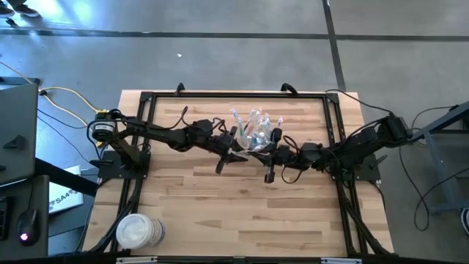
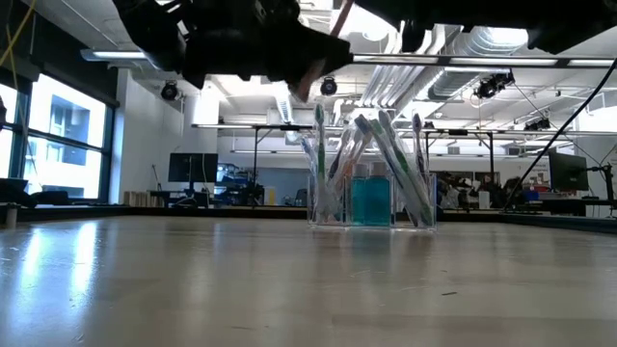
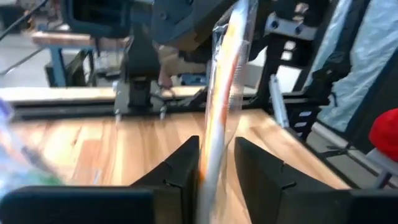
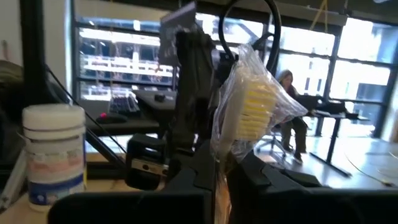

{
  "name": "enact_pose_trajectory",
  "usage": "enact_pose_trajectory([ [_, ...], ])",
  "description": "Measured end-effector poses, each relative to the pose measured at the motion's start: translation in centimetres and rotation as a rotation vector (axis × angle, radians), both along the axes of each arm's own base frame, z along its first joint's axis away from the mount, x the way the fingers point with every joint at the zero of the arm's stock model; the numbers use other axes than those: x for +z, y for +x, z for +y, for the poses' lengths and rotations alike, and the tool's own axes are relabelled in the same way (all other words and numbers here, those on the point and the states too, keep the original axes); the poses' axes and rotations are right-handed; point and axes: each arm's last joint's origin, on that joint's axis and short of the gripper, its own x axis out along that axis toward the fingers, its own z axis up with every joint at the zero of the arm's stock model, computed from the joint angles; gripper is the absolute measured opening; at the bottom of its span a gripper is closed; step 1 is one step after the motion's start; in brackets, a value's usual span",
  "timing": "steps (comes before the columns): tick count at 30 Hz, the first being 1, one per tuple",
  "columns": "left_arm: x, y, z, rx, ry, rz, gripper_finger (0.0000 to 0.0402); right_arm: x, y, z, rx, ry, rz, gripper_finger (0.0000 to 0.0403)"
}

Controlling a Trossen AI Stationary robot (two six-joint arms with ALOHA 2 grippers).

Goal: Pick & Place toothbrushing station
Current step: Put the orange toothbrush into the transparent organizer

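Note:
A clear plastic cup point(image 1: 256, 130) stands on the wooden table point(image 1: 220, 213) at the far middle, with several toothbrushes upright in it; it also shows in the low view point(image 2: 371, 198). My left gripper point(image 1: 233, 152) hovers just near-left of the cup, opening around a toothbrush in a clear wrapper point(image 3: 225, 74). My right gripper point(image 1: 271, 167) hovers just near-right of the cup, shut on a wrapped toothbrush with yellow bristles point(image 4: 255, 106). Whether this is the same brush, I cannot tell. My left gripper point(image 3: 217, 168) is letting go of the wrapped toothbrush's handle point(image 3: 214, 140) between its two fingers. The brush runs on past the fingertips, clear of the table. My right gripper point(image 4: 221, 168) pinches the wrapped toothbrush just below its bristle head point(image 4: 219, 146) between its two fingers. The head sticks out past the fingertips, clear of the table.
A white round tub point(image 1: 139, 231) stands at the table's near left corner and shows in the right wrist view point(image 4: 53, 155). A black frame point(image 1: 234, 94) runs along the table's far edge and sides. A person sits in the room beyond point(image 4: 289, 87).

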Motion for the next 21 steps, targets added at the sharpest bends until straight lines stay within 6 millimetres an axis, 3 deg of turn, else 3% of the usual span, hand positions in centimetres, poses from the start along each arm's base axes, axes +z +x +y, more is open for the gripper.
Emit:
enact_pose_trajectory([
  [8, -0.5, 0.0, 0.1, 0.052, 0.021, 0.055, 0.0143, -0.9, 0.1, -0.1, -0.021, 0.041, 0.082, 0.0010],
  [21, -1.1, -0.1, 0.4, 0.126, 0.045, 0.113, 0.0145, -1.5, 0.2, -0.2, -0.057, 0.086, 0.136, 0.0010],
])
